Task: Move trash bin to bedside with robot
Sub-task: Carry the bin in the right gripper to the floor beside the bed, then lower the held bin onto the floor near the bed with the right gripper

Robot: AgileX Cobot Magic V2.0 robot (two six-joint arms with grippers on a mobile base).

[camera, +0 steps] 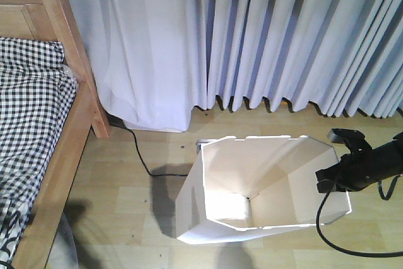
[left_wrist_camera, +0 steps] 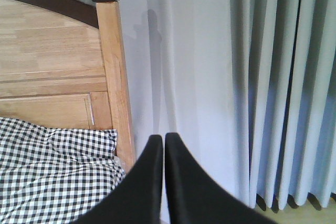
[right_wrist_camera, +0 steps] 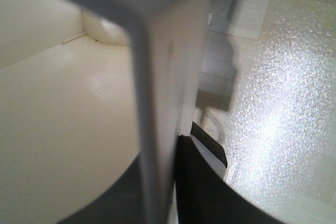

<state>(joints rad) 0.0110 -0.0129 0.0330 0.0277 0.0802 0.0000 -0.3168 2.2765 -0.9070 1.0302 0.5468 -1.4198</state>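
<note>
Two grippers show, and only one is working. The right gripper (camera: 329, 179) pinches the thin wall of the trash bin (camera: 283, 174) at the 3 o'clock side of its rim. The right wrist view shows the white wall running between the black fingers (right_wrist_camera: 207, 177), closed tight on it. The left gripper (left_wrist_camera: 164, 145) has its tips pressed together on nothing, pointing at the curtain (left_wrist_camera: 273, 77) beside the bedpost.

The bin hangs above the wooden floor (camera: 126, 218), leaning, with its mouth tipped toward the camera. The bed frame (camera: 60, 162) with its checked bedding (camera: 31, 105) lies at 9 o'clock from it, apart across bare floor.

By my judgement the carry is under way: the bin is grasped but not yet at the bedside. Next, the base should shift toward 9 o'clock, keeping the pinch firm on a flexible wall. A loose black floor cable (camera: 141, 155) lies in that path and could snag the bin.
</note>
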